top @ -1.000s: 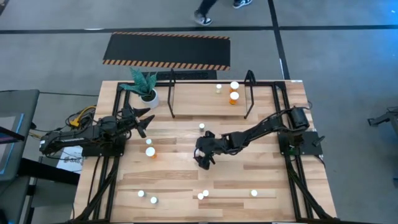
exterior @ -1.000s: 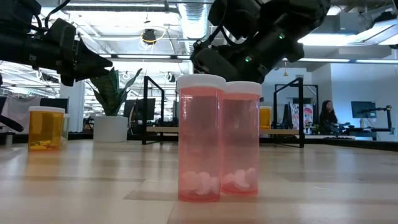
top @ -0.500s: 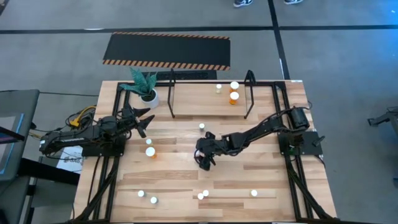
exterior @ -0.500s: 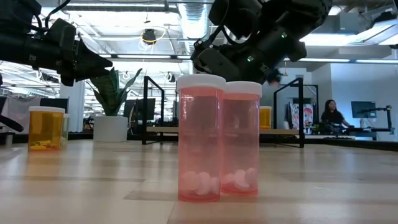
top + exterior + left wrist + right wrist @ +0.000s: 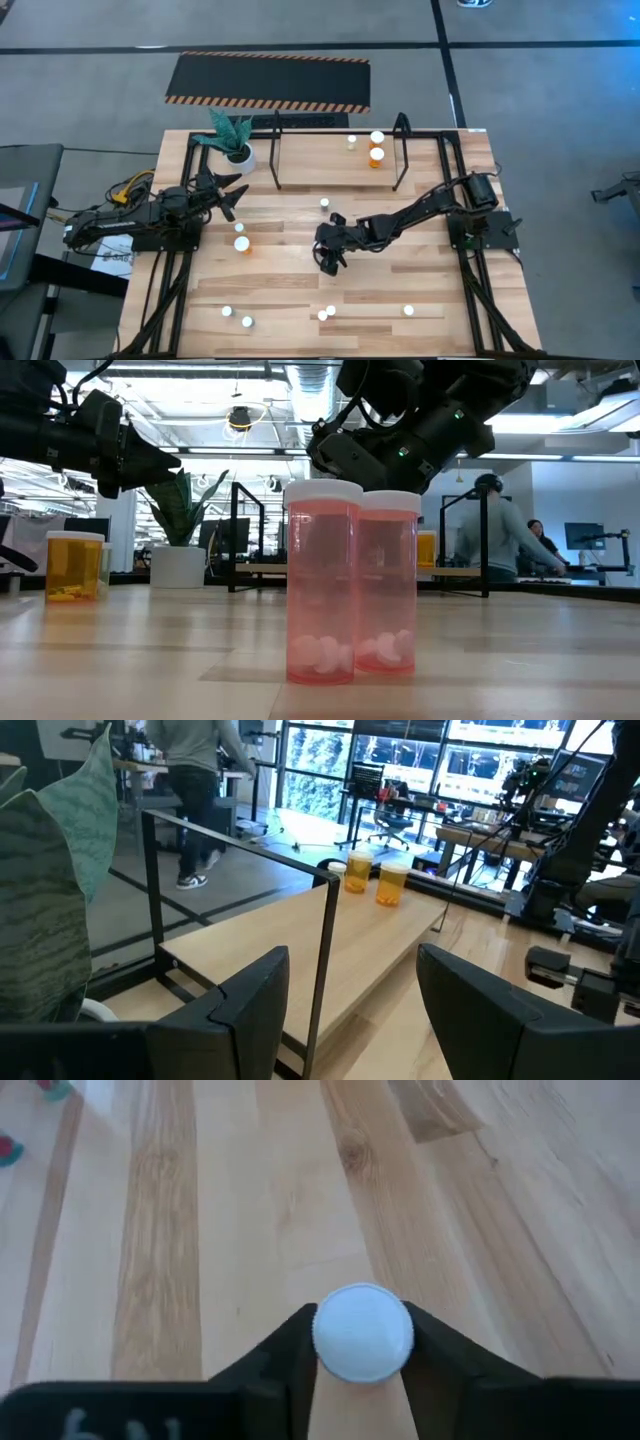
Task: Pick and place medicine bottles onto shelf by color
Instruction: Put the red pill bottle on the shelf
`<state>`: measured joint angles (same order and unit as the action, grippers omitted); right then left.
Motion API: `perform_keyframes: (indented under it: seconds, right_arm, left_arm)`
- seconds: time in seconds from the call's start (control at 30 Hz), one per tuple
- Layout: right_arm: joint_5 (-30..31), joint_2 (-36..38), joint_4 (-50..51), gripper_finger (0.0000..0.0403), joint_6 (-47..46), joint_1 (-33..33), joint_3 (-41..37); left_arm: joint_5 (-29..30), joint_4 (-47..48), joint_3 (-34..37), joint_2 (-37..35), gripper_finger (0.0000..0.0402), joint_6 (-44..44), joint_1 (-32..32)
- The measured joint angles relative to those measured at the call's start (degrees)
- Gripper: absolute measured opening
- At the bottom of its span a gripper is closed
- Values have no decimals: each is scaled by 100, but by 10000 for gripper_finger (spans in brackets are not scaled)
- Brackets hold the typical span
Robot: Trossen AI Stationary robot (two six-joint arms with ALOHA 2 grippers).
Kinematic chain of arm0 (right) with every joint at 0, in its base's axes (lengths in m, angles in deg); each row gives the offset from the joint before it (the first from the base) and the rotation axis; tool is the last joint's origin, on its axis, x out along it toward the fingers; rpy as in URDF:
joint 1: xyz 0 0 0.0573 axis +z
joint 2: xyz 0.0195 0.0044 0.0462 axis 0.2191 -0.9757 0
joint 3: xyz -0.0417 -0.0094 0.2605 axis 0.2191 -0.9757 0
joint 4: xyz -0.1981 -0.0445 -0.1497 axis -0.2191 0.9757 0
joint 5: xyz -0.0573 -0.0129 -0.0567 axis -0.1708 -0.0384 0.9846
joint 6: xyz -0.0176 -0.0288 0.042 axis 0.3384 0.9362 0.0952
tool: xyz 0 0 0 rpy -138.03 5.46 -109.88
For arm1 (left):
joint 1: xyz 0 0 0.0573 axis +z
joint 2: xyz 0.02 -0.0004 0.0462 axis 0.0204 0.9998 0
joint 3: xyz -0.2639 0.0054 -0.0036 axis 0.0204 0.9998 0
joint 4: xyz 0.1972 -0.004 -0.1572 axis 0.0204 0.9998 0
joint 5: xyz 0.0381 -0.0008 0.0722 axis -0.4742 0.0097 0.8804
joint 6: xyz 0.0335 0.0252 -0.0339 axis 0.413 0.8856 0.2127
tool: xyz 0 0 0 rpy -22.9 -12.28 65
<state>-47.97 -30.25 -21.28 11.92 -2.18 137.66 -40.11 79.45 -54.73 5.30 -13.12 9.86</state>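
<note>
the right gripper [image 5: 362, 1350] sits near the middle of the table [image 5: 430, 300], its fingers pressed against both sides of a white-capped bottle [image 5: 362, 1331], so it is clamped on that bottle, which stands at the table's centre, well short of the shelf [image 5: 340, 160]. judging by its size and plastic look, the bottle should be light and stiff, with a smooth round wall that could slip or twist if squeezed off-centre; the best hold seems to be across the body just under the cap, which is about where the fingers sit now. it would tip easily if set down at a slant. the left gripper [image 5: 345, 990] waits at the table's left side near the potted plant [image 5: 233, 138], its fingers spread apart and holding nothing. from above, the shelf carries three bottles: two with orange bodies [image 5: 376, 148] and a smaller one [image 5: 352, 143] beside them. loose on the table i count about eight more: one [image 5: 325, 204] just before the shelf, two [image 5: 241, 241] in front of the left arm, and five along the near edge, among them a touching pink pair [image 5: 350, 585] and one alone [image 5: 409, 311] to the right.
</note>
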Motion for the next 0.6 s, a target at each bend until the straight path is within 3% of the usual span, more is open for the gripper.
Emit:
perform_keyframes:
  seconds: [0.13,0.37,0.6]
  right_arm:
    - [8,1,22,120,-30,41,0]
    - [36,149,251,133,-107,41,5]
    - [410,722,919,123,-96,75,11]
  left_arm:
    - [0,0,0,0,208,1,0]
    - [0,1,0,0,208,0,0]
    - [-4,1,0,2,208,1,1]
